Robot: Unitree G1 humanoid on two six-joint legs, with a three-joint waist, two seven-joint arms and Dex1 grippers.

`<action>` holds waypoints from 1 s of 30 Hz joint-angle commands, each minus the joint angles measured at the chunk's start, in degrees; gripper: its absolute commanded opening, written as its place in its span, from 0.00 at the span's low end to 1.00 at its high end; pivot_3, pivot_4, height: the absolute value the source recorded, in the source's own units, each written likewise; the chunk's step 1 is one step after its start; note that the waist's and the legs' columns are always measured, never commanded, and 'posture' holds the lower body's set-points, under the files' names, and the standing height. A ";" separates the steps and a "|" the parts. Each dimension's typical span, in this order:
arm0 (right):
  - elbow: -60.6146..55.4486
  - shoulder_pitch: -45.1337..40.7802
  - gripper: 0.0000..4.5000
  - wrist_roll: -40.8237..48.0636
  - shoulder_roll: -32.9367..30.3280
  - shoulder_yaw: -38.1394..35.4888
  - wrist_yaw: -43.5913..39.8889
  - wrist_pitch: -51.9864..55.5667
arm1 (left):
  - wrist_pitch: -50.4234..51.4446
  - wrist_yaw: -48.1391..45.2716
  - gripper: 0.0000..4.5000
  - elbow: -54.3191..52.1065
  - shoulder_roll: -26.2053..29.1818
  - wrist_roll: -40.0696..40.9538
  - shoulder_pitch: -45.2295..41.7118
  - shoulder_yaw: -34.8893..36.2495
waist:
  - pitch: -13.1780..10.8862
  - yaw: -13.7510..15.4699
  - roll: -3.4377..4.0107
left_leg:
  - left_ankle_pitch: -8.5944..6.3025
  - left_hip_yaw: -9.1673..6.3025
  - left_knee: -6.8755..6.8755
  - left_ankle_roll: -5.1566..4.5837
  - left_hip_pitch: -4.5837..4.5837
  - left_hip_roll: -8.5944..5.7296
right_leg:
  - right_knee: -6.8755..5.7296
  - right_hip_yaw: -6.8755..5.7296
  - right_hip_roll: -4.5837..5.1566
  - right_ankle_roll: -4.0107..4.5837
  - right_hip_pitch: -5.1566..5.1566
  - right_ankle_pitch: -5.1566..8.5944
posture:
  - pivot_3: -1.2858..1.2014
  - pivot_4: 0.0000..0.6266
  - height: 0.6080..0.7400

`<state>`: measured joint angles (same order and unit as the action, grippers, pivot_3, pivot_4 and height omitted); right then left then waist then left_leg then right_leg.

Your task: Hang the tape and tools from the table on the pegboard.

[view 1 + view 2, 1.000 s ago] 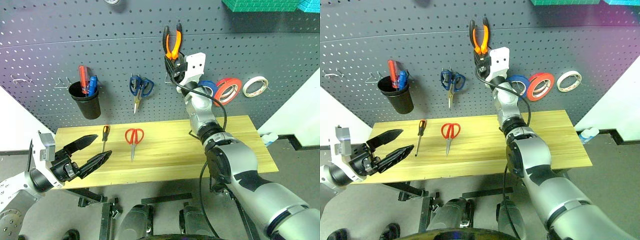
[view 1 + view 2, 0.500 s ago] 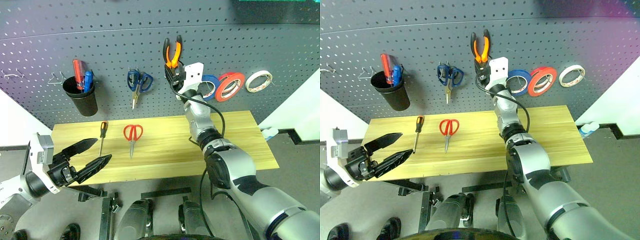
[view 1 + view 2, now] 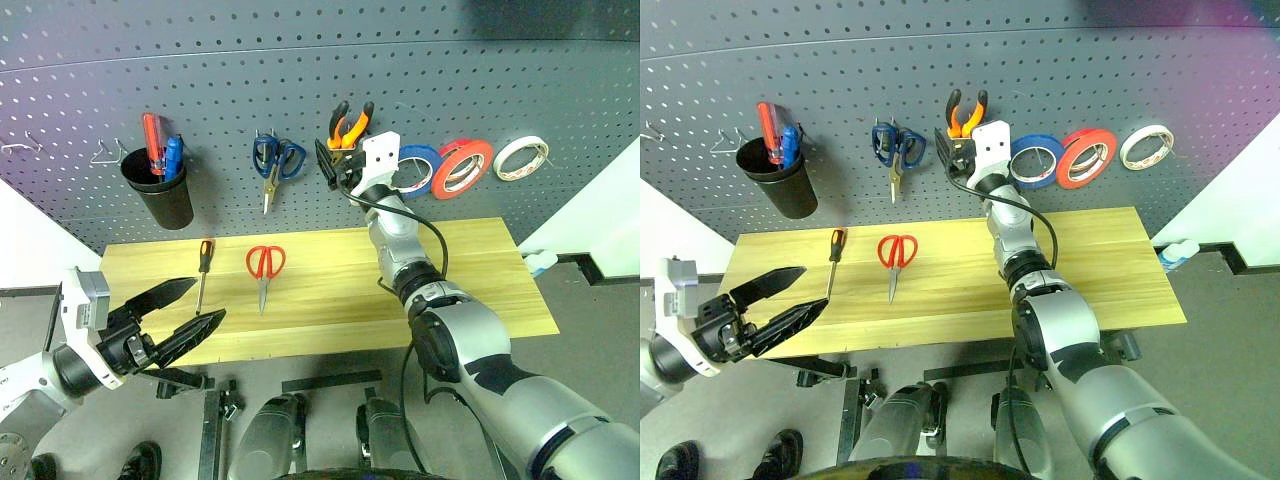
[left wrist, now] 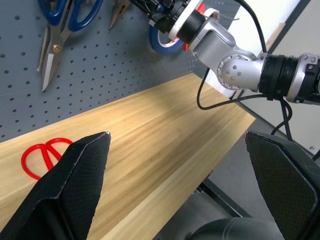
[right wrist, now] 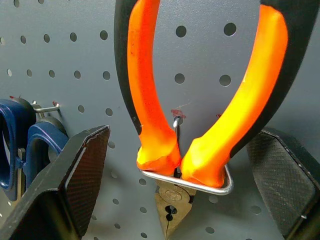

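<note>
Pliers (image 5: 200,125): hung in a wire hook on the pegboard (image 3: 500,60), nose down, handle tops cut off in the wrist view
Right claw (image 5: 180,165): fingers spread wide either side of the pliers, apparently not touching
Left claw (image 3: 185,310): wide open, empty, near the worktop (image 3: 480,280) front edge
Screwdriver (image 3: 203,272), red scissors (image 3: 264,268): flat on worktop
Blue tape (image 3: 415,170): on pegboard, partly behind right claw

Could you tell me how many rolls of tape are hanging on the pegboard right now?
3, side by side on the pegboard right of the pliers: a blue roll, partly behind the right gripper's mount, then a red-orange roll, then a white roll.
</note>
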<state>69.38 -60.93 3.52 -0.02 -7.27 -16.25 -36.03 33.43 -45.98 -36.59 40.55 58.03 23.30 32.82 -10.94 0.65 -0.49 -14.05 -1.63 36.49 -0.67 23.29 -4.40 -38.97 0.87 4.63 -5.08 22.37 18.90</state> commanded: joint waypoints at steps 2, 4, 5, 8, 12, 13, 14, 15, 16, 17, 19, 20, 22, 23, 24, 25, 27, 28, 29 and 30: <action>-3.93 -1.11 0.99 1.28 -0.01 -1.01 0.39 -2.50 | -0.69 -0.06 1.00 -0.23 0.39 -0.19 -1.11 0.31 | 0.00 0.00 0.00 | 0.01 0.00 -0.01 0.02 0.00 0.00 | 0.00 0.00 0.00 0.00 0.01 0.00 | 0.59 0.27 0.87; -5.22 -1.12 0.99 1.84 0.11 -1.19 -0.02 -3.33 | -0.71 -0.13 1.00 0.08 0.30 -0.44 -1.57 -0.03 | 0.00 0.00 0.00 | 0.02 0.00 -0.03 0.03 0.00 0.00 | 0.00 0.00 0.00 0.00 0.03 0.00 | 0.59 0.27 0.87; -5.78 -1.15 0.99 2.04 0.16 -1.25 -0.11 -3.63 | -0.72 -0.16 1.00 0.24 0.27 -0.54 -1.75 -0.19 | 0.00 0.02 0.00 | 0.02 0.00 -0.06 0.03 0.00 0.00 | 0.01 0.00 0.00 0.00 0.03 0.00 | 0.59 0.27 0.87; -8.44 -0.78 0.99 2.27 0.42 -0.75 -0.39 -4.45 | -0.96 -0.33 1.00 0.48 0.14 -0.89 -2.18 -0.71 | 0.01 0.02 -0.02 | 0.05 0.00 -0.19 0.09 0.01 0.00 | 0.04 0.00 0.00 -0.01 0.07 0.00 | 0.59 0.26 0.87; -12.09 0.48 0.99 2.53 0.73 -0.13 -0.75 -4.51 | -1.18 -0.60 1.00 1.23 0.07 -1.36 -3.41 -1.32 | 0.02 0.06 -0.03 | 0.10 0.00 -0.38 0.17 0.02 0.00 | 0.07 -0.01 -0.02 0.02 0.16 0.01 | 0.59 0.24 0.87; -13.49 1.03 0.99 2.41 0.71 0.13 -0.68 -4.58 | -1.23 -0.66 1.00 1.42 0.01 -1.58 -3.76 -1.59 | 0.03 0.06 -0.04 | 0.15 0.00 -0.41 0.25 0.04 0.00 | 0.08 -0.01 -0.02 0.03 0.17 0.02 | 0.59 0.24 0.87; -14.81 1.52 0.99 2.38 0.67 0.35 -0.69 -4.47 | -1.29 -0.74 1.00 1.53 -0.05 -1.69 -4.02 -1.85 | 0.03 0.03 -0.05 | 0.20 0.00 -0.44 0.34 0.04 0.00 | 0.10 -0.02 -0.02 0.03 0.17 0.02 | 0.59 0.24 0.87; -16.49 2.05 0.99 2.48 0.62 0.53 -0.68 -4.15 | -1.33 -0.83 1.00 1.71 -0.10 -1.76 -4.25 -2.05 | 0.04 0.02 -0.06 | 0.25 0.00 -0.46 0.43 0.06 0.00 | 0.13 -0.02 -0.03 0.03 0.17 0.02 | 0.58 0.23 0.87; -18.15 2.52 0.99 2.59 0.59 0.70 -0.68 -3.72 | -1.41 -0.93 1.00 1.96 -0.09 -1.89 -4.49 -2.25 | 0.04 0.02 -0.06 | 0.31 0.00 -0.47 0.52 0.09 0.00 | 0.16 -0.02 -0.03 0.03 0.14 0.02 | 0.58 0.23 0.87; -19.14 2.79 0.99 2.67 0.58 0.79 -0.69 -3.32 | -1.49 -1.00 1.00 2.31 -0.04 -2.06 -4.81 -2.49 | 0.04 0.02 -0.06 | 0.31 0.00 -0.47 0.52 0.12 0.00 | 0.19 -0.02 -0.03 0.03 0.14 0.02 | 0.58 0.22 0.87; -22.65 3.65 0.99 3.07 0.55 1.15 -1.05 -2.43 | -1.70 -1.25 1.00 3.09 0.03 -2.40 -5.57 -2.94 | 0.04 0.04 -0.06 | 0.32 0.00 -0.48 0.53 0.13 0.00 | 0.22 -0.03 -0.03 0.03 0.14 0.02 | 0.58 0.22 0.87; -24.45 4.09 0.99 3.45 0.55 1.29 -1.31 -1.79 | -1.81 -1.48 1.00 3.47 -0.02 -2.60 -5.98 -3.19 | 0.04 0.03 -0.06 | 0.32 0.00 -0.49 0.54 0.13 0.00 | 0.22 -0.03 -0.04 0.03 0.13 0.02 | 0.58 0.22 0.87; -28.33 5.39 0.99 3.98 0.42 1.62 -1.65 -0.14 | -2.05 -1.75 1.00 3.92 -0.32 -3.24 -6.75 -3.91 | 0.05 -0.04 -0.07 | 0.33 0.00 -0.49 0.55 0.13 0.00 | 0.22 -0.03 -0.04 0.03 0.14 0.01 | 0.58 0.21 0.87; -29.89 5.98 0.99 4.21 0.29 1.77 -1.76 0.66 | -2.12 -1.81 1.00 4.05 -0.48 -3.36 -7.13 -4.25 | 0.06 -0.01 -0.07 | 0.33 0.00 -0.49 0.55 0.13 0.00 | 0.22 -0.03 -0.05 0.03 0.13 0.01 | 0.57 0.20 0.87; -30.83 6.39 0.99 4.34 0.20 1.88 -1.80 1.28 | -2.26 -1.88 1.00 4.35 -0.60 -3.58 -7.53 -4.65 | 0.08 0.02 -0.10 | 0.33 0.00 -0.49 0.56 0.13 0.00 | 0.22 -0.03 -0.05 0.02 0.14 0.01 | 0.57 0.20 0.87; -33.03 7.64 0.99 4.71 -0.02 2.14 -2.19 2.36 | -2.48 -1.92 1.00 4.55 -0.71 -3.85 -7.88 -5.08 | 0.09 0.02 -0.12 | 0.33 0.00 -0.49 0.56 0.13 0.00 | 0.22 -0.04 -0.05 0.02 0.15 0.01 | 0.57 0.19 0.87; -36.81 10.17 0.99 5.25 -0.67 2.48 -2.91 4.46 | -2.90 -2.29 1.00 5.28 -0.95 -4.50 -8.80 -5.98 | 0.14 0.03 -0.19 | 0.34 0.00 -0.48 0.56 0.13 0.00 | 0.22 -0.04 -0.05 0.02 0.14 0.01 | 0.57 0.18 0.87; -38.85 11.55 0.99 5.24 -1.21 2.64 -3.04 5.69 | -3.13 -2.49 1.00 5.59 -1.05 -4.91 -9.24 -6.41 | 0.15 0.03 -0.19 | 0.34 0.00 -0.49 0.56 0.13 0.00 | 0.22 -0.04 -0.05 0.02 0.14 0.01 | 0.57 0.18 0.87; -40.98 12.94 0.99 5.53 -1.83 2.69 -3.26 7.10 | -3.31 -2.58 1.00 6.08 -1.25 -5.08 -9.92 -6.82 | 0.16 0.11 -0.19 | 0.34 0.00 -0.48 0.56 0.13 0.00 | 0.22 -0.04 -0.05 0.02 0.14 0.01 | 0.56 0.17 0.87; -43.04 14.20 0.99 6.00 -2.35 2.71 -3.46 8.65 | -3.52 -2.69 1.00 6.62 -1.42 -5.34 -10.57 -7.31 | 0.18 0.16 -0.22 | 0.34 0.00 -0.47 0.56 0.13 0.00 | 0.23 -0.05 -0.05 0.01 0.14 0.01 | 0.56 0.16 0.87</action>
<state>31.14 -46.93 8.32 -1.46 -4.65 -19.36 -28.93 31.47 -48.23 -29.93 39.16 53.10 13.46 25.55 -10.75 0.82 -0.71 -13.71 -1.63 36.03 -0.11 23.42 -4.40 -38.74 0.81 4.58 -5.06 22.51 18.91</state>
